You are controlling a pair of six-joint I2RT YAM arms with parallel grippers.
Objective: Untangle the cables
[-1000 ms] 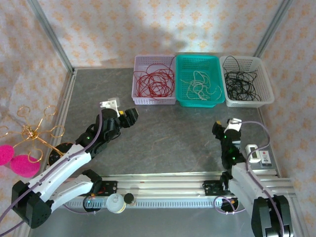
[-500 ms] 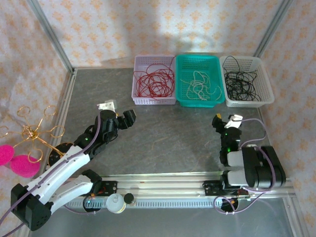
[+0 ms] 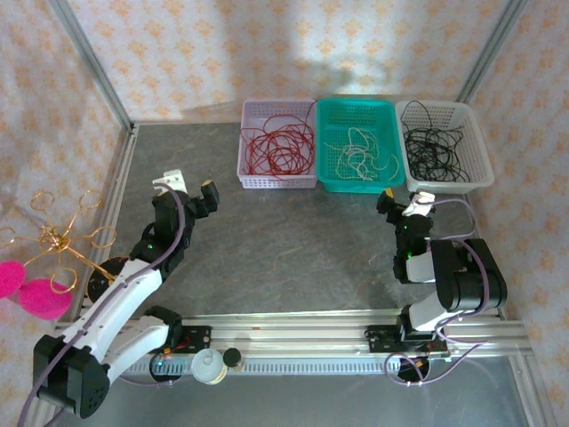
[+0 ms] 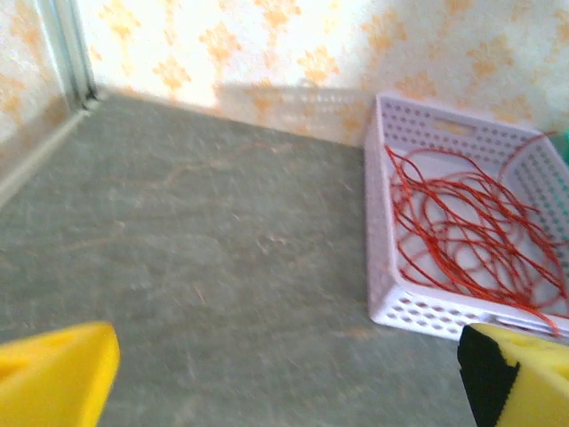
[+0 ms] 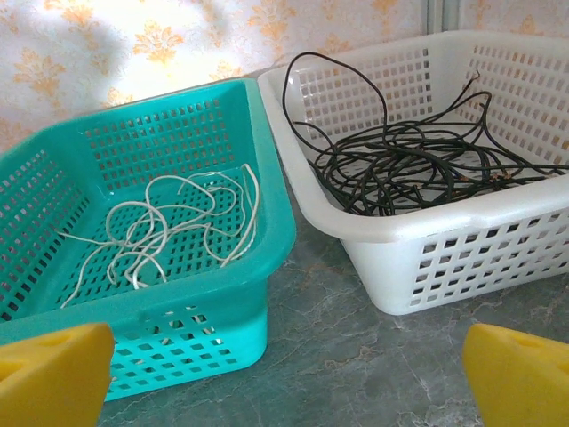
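White cables (image 3: 360,153) lie in the teal basket (image 3: 360,185), red cables (image 3: 277,147) in the lilac basket (image 3: 276,181) left of it, black cables (image 3: 433,147) in the white basket (image 3: 449,184) right of it. Left gripper (image 3: 189,187) and right gripper (image 3: 403,197) gape wide, empty.

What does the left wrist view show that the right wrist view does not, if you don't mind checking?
Left wrist view: a lilac basket holding loose red cables, and the metal corner post of the enclosure.

Right wrist view: the inside of a teal basket with white cables and, beside it, a white basket with black cables.

Shared: the grey tabletop, the patterned wall, and an open tool, the left tool and the right tool, each with yellow fingertips spread to the bottom corners.
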